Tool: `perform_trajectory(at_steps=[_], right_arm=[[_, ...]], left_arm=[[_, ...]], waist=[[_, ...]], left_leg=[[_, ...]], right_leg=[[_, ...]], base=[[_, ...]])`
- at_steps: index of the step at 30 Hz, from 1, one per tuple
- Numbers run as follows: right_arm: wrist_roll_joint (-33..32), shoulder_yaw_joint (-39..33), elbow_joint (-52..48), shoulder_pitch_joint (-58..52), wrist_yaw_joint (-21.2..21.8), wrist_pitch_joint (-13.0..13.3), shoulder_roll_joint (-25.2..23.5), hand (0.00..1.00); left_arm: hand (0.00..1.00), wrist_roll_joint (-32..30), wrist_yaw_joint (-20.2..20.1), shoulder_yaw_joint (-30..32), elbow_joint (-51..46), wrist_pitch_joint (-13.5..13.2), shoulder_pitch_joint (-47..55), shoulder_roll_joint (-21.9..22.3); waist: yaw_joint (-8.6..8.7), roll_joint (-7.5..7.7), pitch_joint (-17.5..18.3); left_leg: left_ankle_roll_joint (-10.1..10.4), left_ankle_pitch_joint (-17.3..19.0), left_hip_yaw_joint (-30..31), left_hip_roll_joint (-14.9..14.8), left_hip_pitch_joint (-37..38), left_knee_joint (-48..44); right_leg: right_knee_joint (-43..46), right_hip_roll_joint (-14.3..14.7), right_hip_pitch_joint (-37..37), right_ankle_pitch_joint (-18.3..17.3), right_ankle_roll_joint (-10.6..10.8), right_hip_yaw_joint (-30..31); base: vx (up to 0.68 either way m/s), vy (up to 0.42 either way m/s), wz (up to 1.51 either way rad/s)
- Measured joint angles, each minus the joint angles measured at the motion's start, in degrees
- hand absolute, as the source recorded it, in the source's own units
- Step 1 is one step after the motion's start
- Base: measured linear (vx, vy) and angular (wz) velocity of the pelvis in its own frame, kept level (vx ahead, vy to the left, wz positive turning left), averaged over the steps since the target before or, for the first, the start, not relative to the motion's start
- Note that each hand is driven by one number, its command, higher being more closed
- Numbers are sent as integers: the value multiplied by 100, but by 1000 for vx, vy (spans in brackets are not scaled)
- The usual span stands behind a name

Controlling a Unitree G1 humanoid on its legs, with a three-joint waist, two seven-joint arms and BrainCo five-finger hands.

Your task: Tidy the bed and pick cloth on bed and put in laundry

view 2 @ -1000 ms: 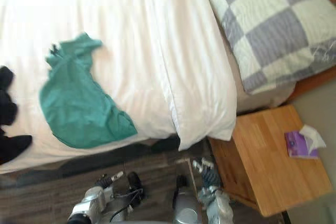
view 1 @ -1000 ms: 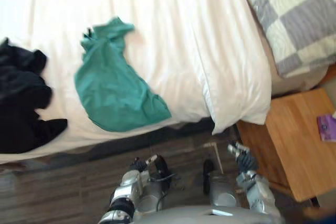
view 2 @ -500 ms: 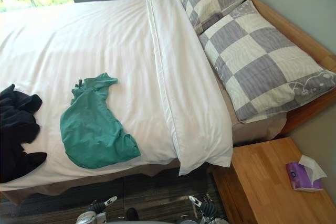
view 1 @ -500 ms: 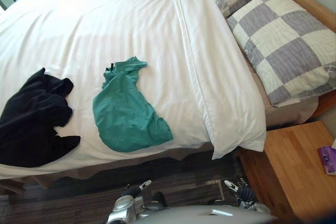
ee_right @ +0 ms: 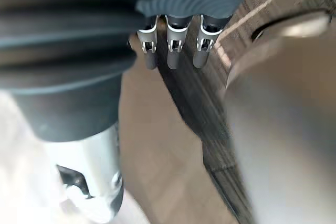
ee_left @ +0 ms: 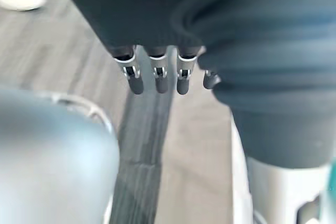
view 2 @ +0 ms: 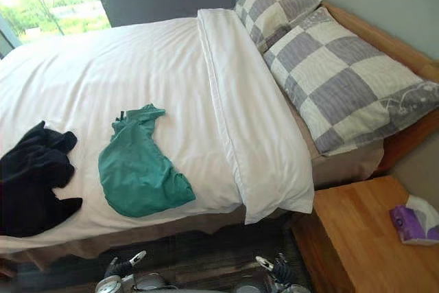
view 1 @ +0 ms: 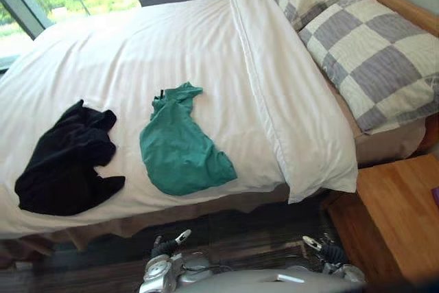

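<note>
White duvet (view 1: 137,53) is seen spread smooth over the bed, with a folded-back band (view 1: 288,101) running from the upper centre to the lower right of the head views. The green cloth (view 1: 182,145) is shown lying crumpled on the duvet, just below the centre of the frame and near the bed's near edge. The black cloth (view 1: 65,162) is shown bunched at the left, beside the green one but apart from it. Two grey-and-cream checked pillows (view 1: 374,53) are stacked against a wooden headboard (view 2: 384,39) at the upper right. A wooden nightstand (view 1: 398,211) is seen at the lower right, with a purple tissue pack (view 2: 415,221) resting on it. The left hand (view 1: 164,246) is seen low at the bottom centre-left, over the dark floor (view 1: 240,228) and off the bed; the right hand (view 1: 322,252) is seen at the bottom right of centre. In each wrist view the fingers (ee_left: 157,74) (ee_right: 173,51) are shown hanging straight and relaxed, with nothing grasped.
</note>
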State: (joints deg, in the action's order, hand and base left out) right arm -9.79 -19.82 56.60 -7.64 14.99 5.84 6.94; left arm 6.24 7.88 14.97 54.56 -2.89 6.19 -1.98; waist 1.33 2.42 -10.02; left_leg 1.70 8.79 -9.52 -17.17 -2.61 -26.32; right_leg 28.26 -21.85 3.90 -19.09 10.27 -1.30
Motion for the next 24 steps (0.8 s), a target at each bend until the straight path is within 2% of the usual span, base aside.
perform_trajectory(at_steps=[1,2,3,4,5,6,7,8,10,11,12,13,14,15,16,18,21,23,24], right_arm=[[134,-158,161,17,-2,-22,147,0],[252,-232,202,22,-2,-23,198,0],[577,-468,331,21,-13,21,257,0],[715,-675,552,67,-44,66,78,0],[723,-669,592,70,-36,90,-15,0],[745,-718,616,104,-190,255,-232,0],[746,-694,617,90,-172,296,-236,0],[753,-297,615,77,-141,426,-243,0],[773,8,615,73,-160,477,-231,0],[827,319,616,67,-160,526,-233,0],[912,559,603,65,-99,608,-213,0],[965,642,590,65,-84,646,-197,0],[1154,1008,498,56,-14,821,-140,0],[1187,1112,492,61,5,869,-118,0],[1242,1232,461,78,68,962,-37,0],[1234,1490,313,64,109,1086,94,0],[1229,1953,290,165,94,982,192,0],[1227,2154,274,348,75,820,259,0],[1224,2253,268,487,12,685,254,0]], left_arm=[[0,2,-132,-166,103,-97,-8,-41],[0,2,-176,-205,148,-118,-8,-36],[0,29,-338,-381,308,-136,-46,-46],[0,39,-446,-391,368,-84,-147,-171],[0,25,-487,-440,370,-45,-156,-224],[0,-33,-594,-643,382,43,-176,-394],[0,-72,-629,-716,395,81,-178,-417],[0,-112,-681,-895,423,263,-186,-660],[0,-117,-692,-1006,440,339,-175,-744],[0,-129,-725,-1101,508,404,-183,-781],[0,-136,-727,-1246,521,458,-208,-772],[0,-143,-725,-1268,513,477,-225,-768],[0,-153,-669,-1289,517,519,-256,-735],[0,-171,-634,-1301,517,528,-253,-723],[0,-267,-561,-1365,514,559,-279,-689],[0,-347,-425,-1549,487,639,-362,-571],[0,-341,-246,-1591,316,700,-347,-444],[0,-363,-251,-1677,260,598,-374,-328],[0,-367,-244,-1703,232,444,-437,-342]], waist=[[91,-56,14],[113,-122,9],[177,-282,23],[171,-185,7],[154,-182,11],[62,-235,30],[58,-230,32],[52,-168,72],[40,-147,82],[60,-150,83],[69,-136,91],[63,-134,92],[69,-137,101],[66,-90,122],[54,-147,100],[85,-289,119],[40,-252,144],[-36,-197,100],[-87,-228,6]], left_leg=[[43,-182,108,12,140,292],[100,-218,106,11,194,402],[1022,290,101,72,307,574],[1240,361,110,257,209,332],[1223,379,114,288,151,279],[1183,420,74,281,153,406],[1159,412,59,284,178,492],[836,185,-183,292,355,1041],[756,50,-257,313,456,1338],[662,-121,-255,380,570,1687],[575,-269,-222,530,586,1937],[549,-312,-203,589,582,1990],[446,-456,-157,863,536,2139],[438,-476,-153,947,522,2149],[421,-494,-108,1057,454,2152],[362,-668,70,1096,484,2215],[331,-758,125,1088,527,2209],[323,-734,116,1114,290,1940],[305,-693,92,1152,76,1565]], right_leg=[[22,-213,-3,19,249,33],[-33,-269,-41,49,314,39],[-343,-400,-207,285,401,29],[-788,-583,-450,946,389,30],[-959,-566,-462,1331,389,23],[-1315,-451,-426,2486,271,33],[-1391,-422,-403,2838,173,16],[-1195,-315,-97,3115,-461,-502],[-905,-89,-6,2599,-405,-773],[-600,307,0,2083,-282,-956],[-390,756,-5,1553,-252,-1008],[-377,911,-20,1360,-269,-1015],[-769,1319,-183,666,-366,-1040],[-950,1345,-273,605,-446,-1049],[-1232,1336,-417,549,-526,-980],[-1552,1340,-688,604,-578,-1145],[-1545,1347,-832,573,-636,-1393],[-1356,1253,-660,454,-628,-1395],[-1093,1161,-526,341,-606,-1390]], base=[[21,475,7],[38,595,19],[70,829,21],[61,717,18],[35,829,3],[-8,401,-6],[17,763,-16],[11,413,-15],[7,327,-7],[16,205,18],[21,174,21],[36,111,25],[40,60,16],[23,79,18],[-17,58,29],[-3,-15,58],[-50,-57,40],[-112,-5,18],[-135,11,15]])
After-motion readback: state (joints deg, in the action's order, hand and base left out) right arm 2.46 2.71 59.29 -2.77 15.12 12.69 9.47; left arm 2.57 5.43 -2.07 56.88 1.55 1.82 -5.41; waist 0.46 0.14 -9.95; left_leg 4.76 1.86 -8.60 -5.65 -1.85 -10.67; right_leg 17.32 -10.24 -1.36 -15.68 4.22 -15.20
